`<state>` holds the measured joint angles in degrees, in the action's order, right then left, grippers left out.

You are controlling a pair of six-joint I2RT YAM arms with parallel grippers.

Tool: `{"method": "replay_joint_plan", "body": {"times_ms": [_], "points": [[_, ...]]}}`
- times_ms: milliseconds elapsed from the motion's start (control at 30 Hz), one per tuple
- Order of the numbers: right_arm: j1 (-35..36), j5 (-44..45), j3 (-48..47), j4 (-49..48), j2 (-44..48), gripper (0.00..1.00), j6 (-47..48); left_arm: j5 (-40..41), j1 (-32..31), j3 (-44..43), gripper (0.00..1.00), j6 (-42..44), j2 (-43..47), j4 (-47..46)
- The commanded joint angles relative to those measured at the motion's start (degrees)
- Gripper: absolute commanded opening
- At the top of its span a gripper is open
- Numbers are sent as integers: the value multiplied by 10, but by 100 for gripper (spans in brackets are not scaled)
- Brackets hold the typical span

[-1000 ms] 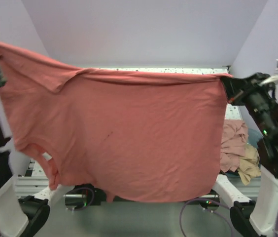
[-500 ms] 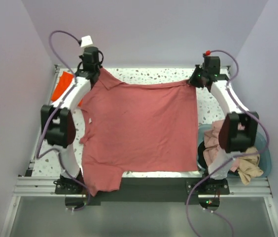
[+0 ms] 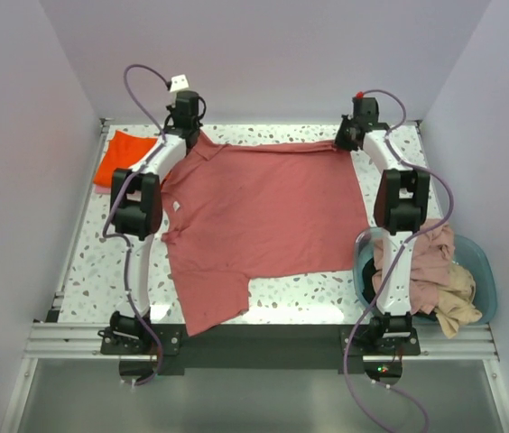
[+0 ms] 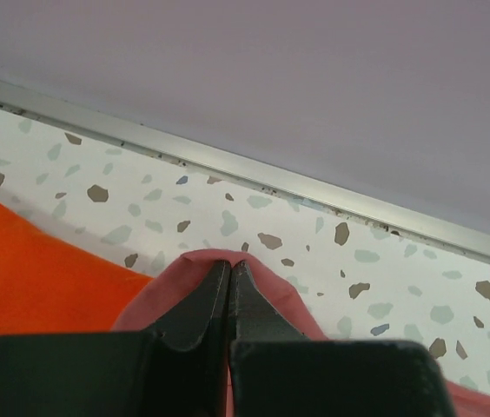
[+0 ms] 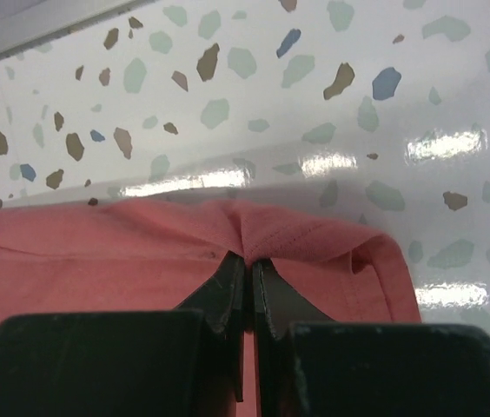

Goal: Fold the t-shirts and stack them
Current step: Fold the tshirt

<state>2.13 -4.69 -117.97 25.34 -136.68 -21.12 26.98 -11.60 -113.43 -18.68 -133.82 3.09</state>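
1. Worktop (image 3: 313, 290), white with coloured speckles, carries a dusty salmon-pink short-sleeved cloth t-shirt (image 3: 263, 212) spread nearly flat across its middle.
2. The shirt's far edge runs in a line between the two arms' tips. One sleeve and a lower flap trail toward the near left edge.
3. The left claw (image 4: 229, 276) is pinched tight on the far left corner of the salmon-pink t-shirt. In the left wrist view the dark fingertips meet, with a fold of pink cloth bulging round them.
4. The right claw (image 5: 247, 268) is clamped in the same way on the far right corner. A small pucker of pink fabric rises at its tips, and bare speckled surface lies beyond.
5. A bright orange cloth shirt (image 3: 121, 155) lies flat at the far left of the worktop, just beside the corner that the left claw grips.
6. A round teal basin (image 3: 485, 271) sits at the near right, next to the right arm's base and near the pink shirt's right edge.
7. Inside the basin is a crumpled pale pink shirt (image 3: 430, 257), and a beige shirt (image 3: 458, 311) hangs over the near rim.
8. Both arms are stretched out to the far side, close to the grey metal rail (image 4: 314, 187) below the lilac wall.
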Motion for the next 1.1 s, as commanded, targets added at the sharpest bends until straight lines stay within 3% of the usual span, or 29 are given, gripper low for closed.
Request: {"method": "replay_joint_plan", "body": {"times_ms": [0, 300, 567, 767, 1067], "points": [[-6, 8, -42, -8, 7, 0, 18, 3, 5, 15, 0, -24, 37, -39], [-7, 7, -10, 11, 54, 0, 35, -2, 5, 253, 0, -105, 242, -63], [-9, 12, 21, 41, 95, 0, 50, -16, 4, 401, 0, -181, 372, 6], [-15, 12, 30, 67, 115, 0, 58, -54, 3, 485, 0, -243, 471, 81], [-18, 15, 61, 84, 149, 0, 78, -59, -23, 541, 0, -319, 570, 188]]}}
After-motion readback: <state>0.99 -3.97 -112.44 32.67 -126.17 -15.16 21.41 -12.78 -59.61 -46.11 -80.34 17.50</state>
